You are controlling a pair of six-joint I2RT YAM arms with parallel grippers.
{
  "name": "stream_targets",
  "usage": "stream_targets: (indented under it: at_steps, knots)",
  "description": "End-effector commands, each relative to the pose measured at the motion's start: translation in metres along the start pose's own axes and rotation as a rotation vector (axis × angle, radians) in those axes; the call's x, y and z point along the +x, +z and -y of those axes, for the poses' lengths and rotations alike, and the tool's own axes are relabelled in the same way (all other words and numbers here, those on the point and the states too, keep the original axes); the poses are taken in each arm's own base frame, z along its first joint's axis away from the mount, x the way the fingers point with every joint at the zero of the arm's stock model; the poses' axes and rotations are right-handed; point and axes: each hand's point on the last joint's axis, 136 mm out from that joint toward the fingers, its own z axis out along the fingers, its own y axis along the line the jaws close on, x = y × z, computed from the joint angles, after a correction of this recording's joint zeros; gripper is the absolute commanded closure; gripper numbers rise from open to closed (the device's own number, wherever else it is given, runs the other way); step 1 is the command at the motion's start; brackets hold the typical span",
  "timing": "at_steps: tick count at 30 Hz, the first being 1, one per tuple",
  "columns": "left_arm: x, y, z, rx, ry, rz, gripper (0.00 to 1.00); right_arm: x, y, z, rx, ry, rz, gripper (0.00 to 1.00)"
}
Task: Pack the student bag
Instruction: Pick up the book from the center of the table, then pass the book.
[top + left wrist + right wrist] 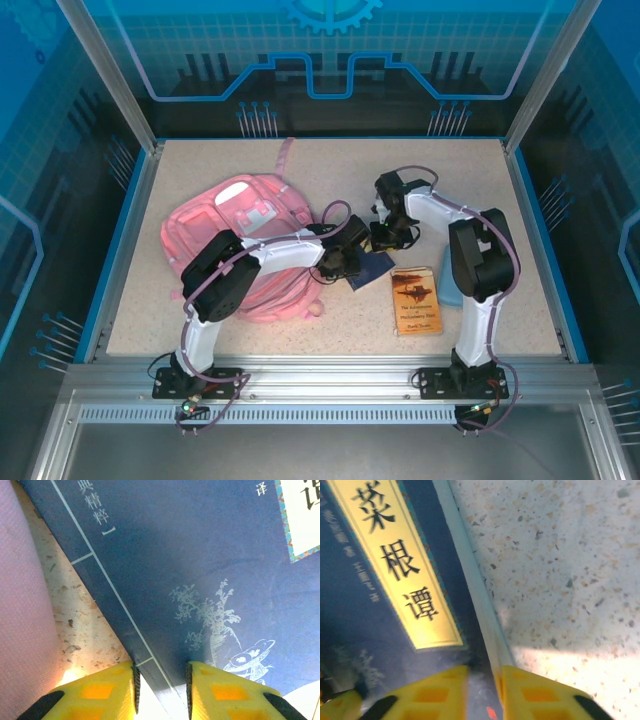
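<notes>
The student bag (230, 235), a soft pink backpack with a whitish patch, lies flat on the left half of the table; its pink fabric (20, 605) fills the left edge of the left wrist view. Just right of it lies a dark blue book (375, 268) with Chinese lettering. My left gripper (348, 258) is shut on the spine corner of the blue book (200, 555), one yellow finger on each side (161, 690). My right gripper (388, 238) comes from the far side and is closing on the page edge of the blue book (350, 605) between its fingers (485, 695).
A brown-covered book (415, 298) lies flat near the right arm, with a pale blue item (452, 295) beside it, partly under the arm. The speckled table (300, 165) has a blue rim and glass walls around it.
</notes>
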Motion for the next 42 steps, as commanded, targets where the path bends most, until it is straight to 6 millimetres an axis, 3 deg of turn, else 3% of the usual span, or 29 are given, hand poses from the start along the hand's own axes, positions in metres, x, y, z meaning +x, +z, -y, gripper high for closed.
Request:
stream_targets:
  at_steps: [1,9,13,16,20,25,29,35,39,42]
  knots:
    - [0.007,0.024,-0.021,-0.089,0.026,-0.018,0.72,0.016,-0.019,-0.033,-0.129,-0.03,-0.025,0.83]
    - [0.002,0.012,-0.01,-0.048,0.033,-0.006,0.72,0.017,-0.026,-0.039,-0.162,-0.034,-0.019,0.98]
    - [-0.006,-0.008,0.002,0.008,0.042,0.015,0.7,0.013,-0.034,-0.033,-0.138,-0.014,0.02,1.0]
    - [-0.019,-0.04,0.013,0.087,0.042,0.047,0.58,0.006,-0.057,-0.033,-0.168,-0.003,0.103,1.0]
    - [-0.04,-0.102,0.03,0.26,0.044,0.114,0.38,-0.004,-0.101,-0.037,-0.256,0.0,0.24,1.0]
    - [-0.057,-0.162,0.021,0.414,0.029,0.172,0.17,-0.007,-0.152,-0.047,-0.42,-0.001,0.365,1.0]
    - [-0.062,-0.188,0.005,0.561,-0.037,0.18,0.08,-0.005,-0.19,-0.06,-0.576,-0.011,0.447,1.0]
    - [-0.059,-0.216,0.005,0.771,-0.047,0.206,0.01,0.001,-0.236,-0.09,-0.845,-0.05,0.496,1.0]
    - [-0.063,-0.223,0.001,0.825,-0.078,0.191,0.01,0.003,-0.252,-0.103,-0.967,-0.062,0.487,1.0]
    - [-0.07,-0.24,0.002,0.895,-0.072,0.202,0.01,0.008,-0.258,-0.114,-1.036,-0.088,0.462,1.0]
